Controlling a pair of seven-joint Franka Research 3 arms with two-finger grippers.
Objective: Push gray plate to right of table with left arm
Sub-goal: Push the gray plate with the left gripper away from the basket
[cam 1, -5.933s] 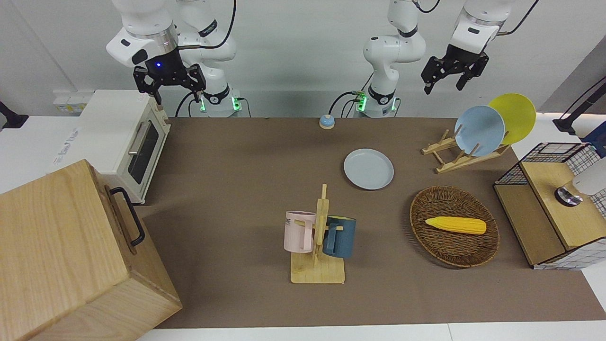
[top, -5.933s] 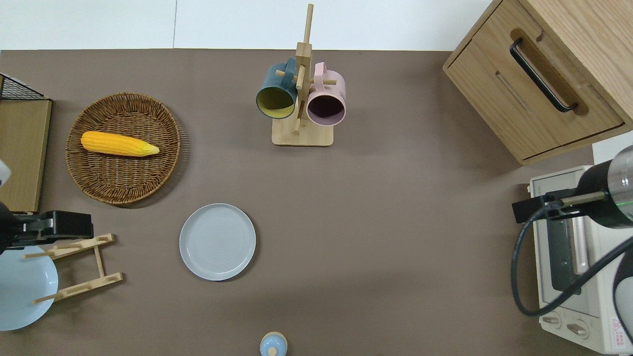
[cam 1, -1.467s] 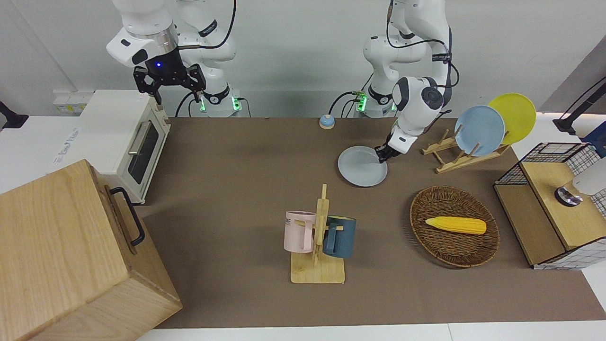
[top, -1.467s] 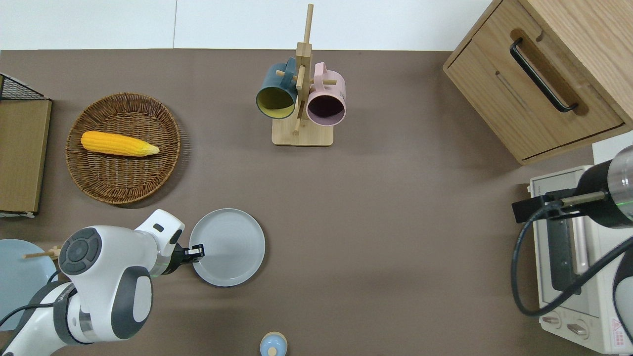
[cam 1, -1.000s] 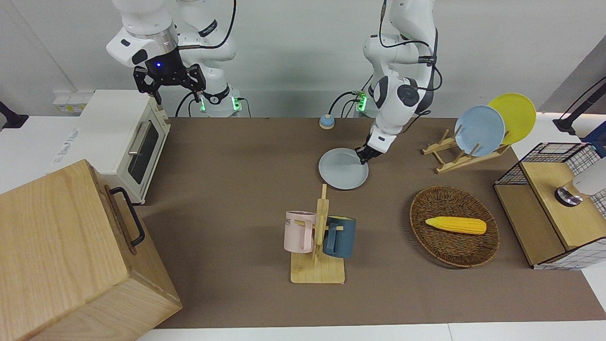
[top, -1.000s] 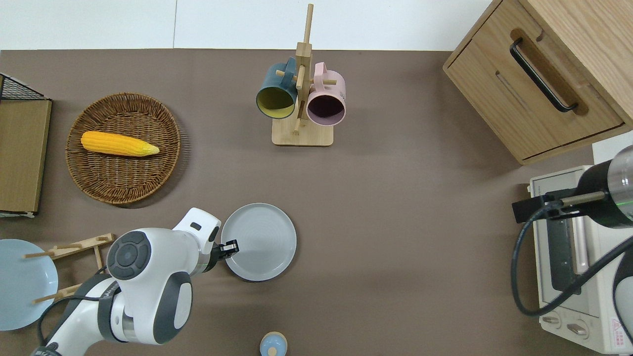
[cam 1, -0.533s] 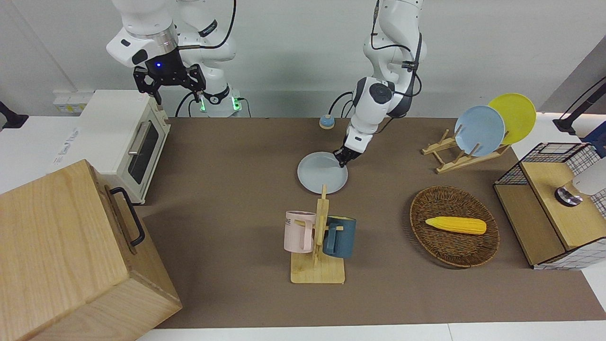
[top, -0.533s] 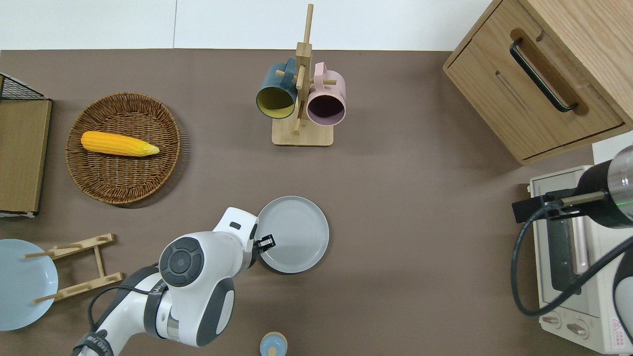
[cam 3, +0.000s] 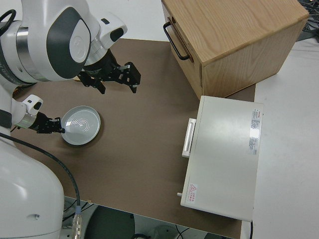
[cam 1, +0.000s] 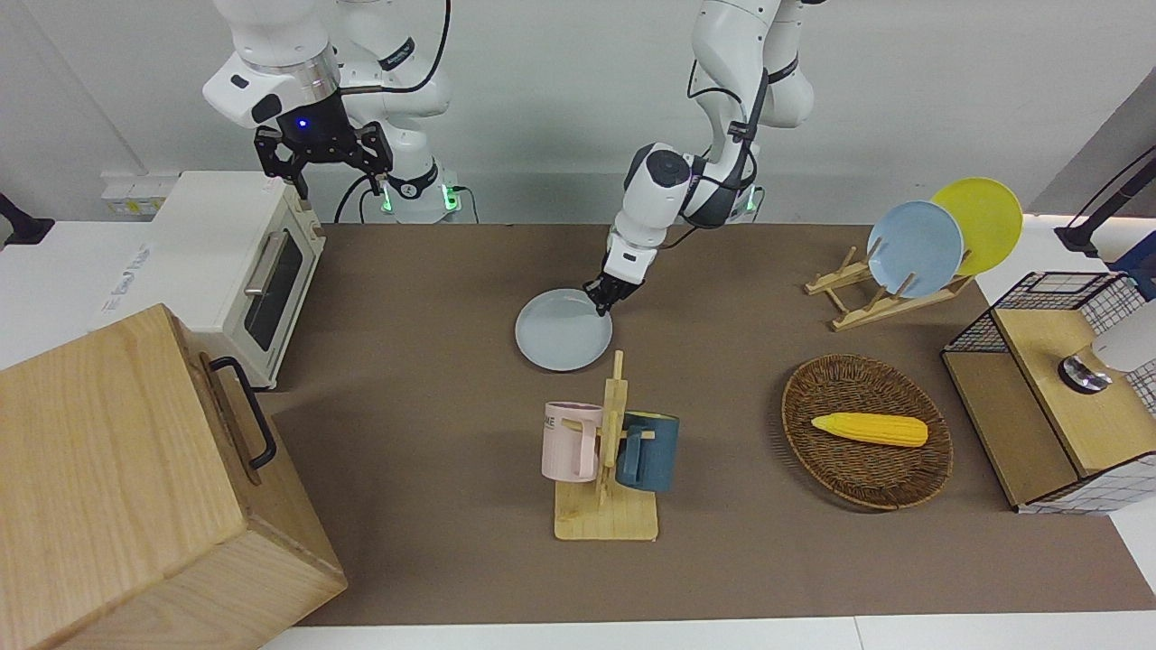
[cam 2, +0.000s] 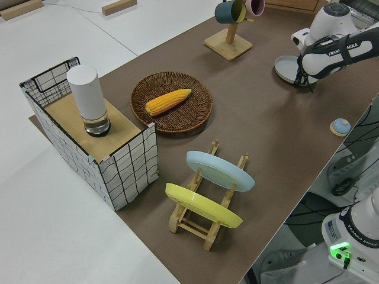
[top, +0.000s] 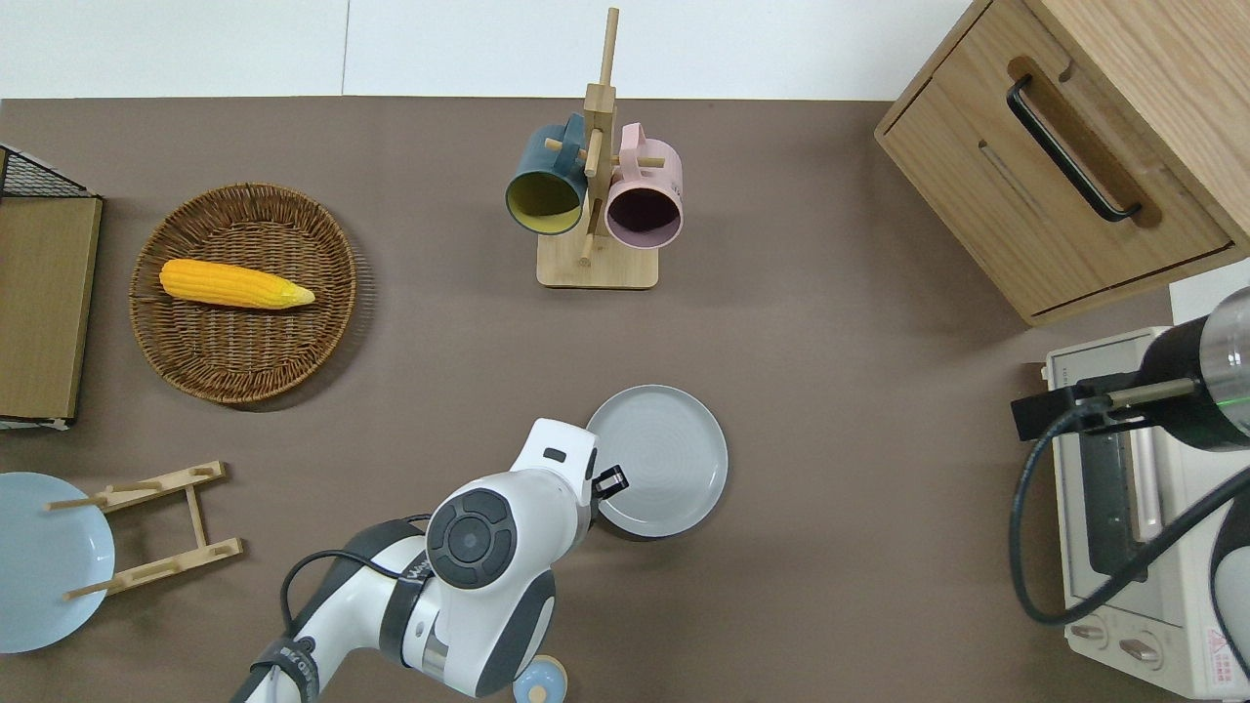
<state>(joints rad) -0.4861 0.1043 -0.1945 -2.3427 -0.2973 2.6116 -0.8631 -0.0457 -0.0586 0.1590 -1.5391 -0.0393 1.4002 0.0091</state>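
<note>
The gray plate (cam 1: pixel 563 331) (top: pixel 656 461) lies flat near the middle of the brown table (cam 1: pixel 433 298), nearer to the robots than the mug rack. My left gripper (cam 1: pixel 603 302) (top: pixel 610 480) is down at table height. Its shut tips touch the plate's rim on the side toward the left arm's end of the table. The left side view shows the same contact between plate (cam 2: pixel 288 68) and left gripper (cam 2: pixel 305 80). My right gripper (cam 1: pixel 336 176) (cam 3: pixel 118 87) is parked, open and empty.
A wooden mug rack (top: pixel 596 195) with two mugs stands farther from the robots than the plate. Toward the right arm's end are a toaster oven (cam 1: pixel 244 262) and a wooden cabinet (cam 1: pixel 135 487). Toward the left arm's end are a corn basket (cam 1: pixel 867 433) and a plate rack (cam 1: pixel 903 262).
The left gripper has slid the gray plate steadily toward the right arm's end of the table, past the mug rack's line. The right arm has not moved.
</note>
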